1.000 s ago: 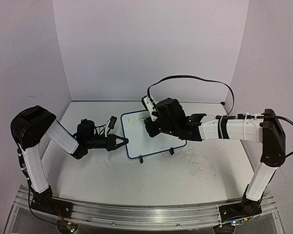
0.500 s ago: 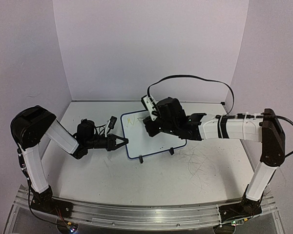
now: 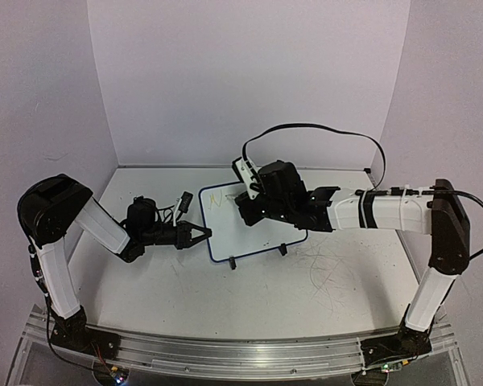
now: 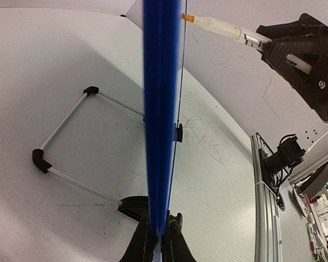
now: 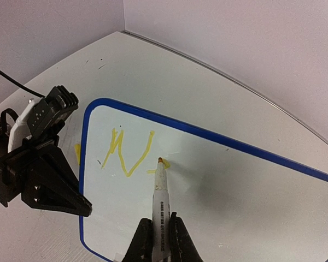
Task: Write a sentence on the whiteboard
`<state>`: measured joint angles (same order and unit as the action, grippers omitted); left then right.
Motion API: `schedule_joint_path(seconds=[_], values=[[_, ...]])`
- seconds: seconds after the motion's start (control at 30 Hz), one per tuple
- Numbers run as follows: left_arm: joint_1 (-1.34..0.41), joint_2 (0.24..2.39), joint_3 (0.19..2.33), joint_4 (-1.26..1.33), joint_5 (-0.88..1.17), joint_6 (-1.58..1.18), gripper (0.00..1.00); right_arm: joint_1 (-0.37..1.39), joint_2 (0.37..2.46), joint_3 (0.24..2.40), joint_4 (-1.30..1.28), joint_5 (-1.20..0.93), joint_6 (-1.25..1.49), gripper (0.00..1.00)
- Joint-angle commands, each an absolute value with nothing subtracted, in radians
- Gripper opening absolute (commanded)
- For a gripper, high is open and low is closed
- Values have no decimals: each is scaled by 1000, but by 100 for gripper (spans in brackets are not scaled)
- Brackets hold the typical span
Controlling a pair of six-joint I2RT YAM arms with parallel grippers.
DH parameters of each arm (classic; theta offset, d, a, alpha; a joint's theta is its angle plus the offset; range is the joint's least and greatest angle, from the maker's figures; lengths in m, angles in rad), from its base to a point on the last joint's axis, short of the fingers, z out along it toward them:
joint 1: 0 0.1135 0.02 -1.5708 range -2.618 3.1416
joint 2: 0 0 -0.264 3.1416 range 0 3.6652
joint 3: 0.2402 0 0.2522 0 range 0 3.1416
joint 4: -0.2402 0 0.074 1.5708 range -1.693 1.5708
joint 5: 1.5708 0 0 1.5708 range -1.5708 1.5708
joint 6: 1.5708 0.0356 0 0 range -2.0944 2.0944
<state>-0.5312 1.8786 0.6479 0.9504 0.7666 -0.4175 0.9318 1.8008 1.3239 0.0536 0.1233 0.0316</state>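
Whiteboard [image 3: 233, 238]: stands tilted on its black feet [image 3: 233, 263] toward the far middle of the tabletop [image 3: 266, 305], blue frame all round.
Sentence [image 5: 140, 154]: barely begun. A yellow "N" sits in the board's upper left corner, with a short fresh stroke just beside it.
Marker [image 5: 160, 185]: the orange tip touches the board at that fresh stroke, with the barrel leaning back toward the wrist.
Right gripper [image 5: 159, 225]: fingers pressed together on the marker's barrel, well back from the tip.
Left gripper [image 4: 161, 232]: pinches the blue frame on the board's left edge, one finger on each face.
Step in hand: by the look of it, forming the second letter of the first line.
Doing it well: light, even pressure should keep the tip on the surface without pushing the board over on its feet. Strokes want to match the height of the "N" and run level toward the right edge. The clamp on the left edge has to hold firm while the pen drags.
Right arm: reaches in from the right side of the tabletop, forearm almost level, wrist bent down over the board.
Left arm: elbow high at the near left corner, forearm sloping down, gripper low at the board's left edge.
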Motion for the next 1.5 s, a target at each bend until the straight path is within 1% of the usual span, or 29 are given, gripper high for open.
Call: schedule_joint_path(seconds=[0.0, 0.57, 1.37, 1.47], values=[[-534, 1850, 667, 920, 769, -393, 0, 932, 1829, 1322, 69, 121, 49, 0], [-534, 1853, 670, 919, 768, -394, 0, 939, 1809, 1274, 64, 118, 54, 0], [-534, 1853, 672, 911, 770, -394, 0, 933, 1753, 1278, 37, 281, 34, 0], [-535, 1857, 675, 909, 770, -395, 0, 933, 1697, 1280, 61, 229, 33, 0]])
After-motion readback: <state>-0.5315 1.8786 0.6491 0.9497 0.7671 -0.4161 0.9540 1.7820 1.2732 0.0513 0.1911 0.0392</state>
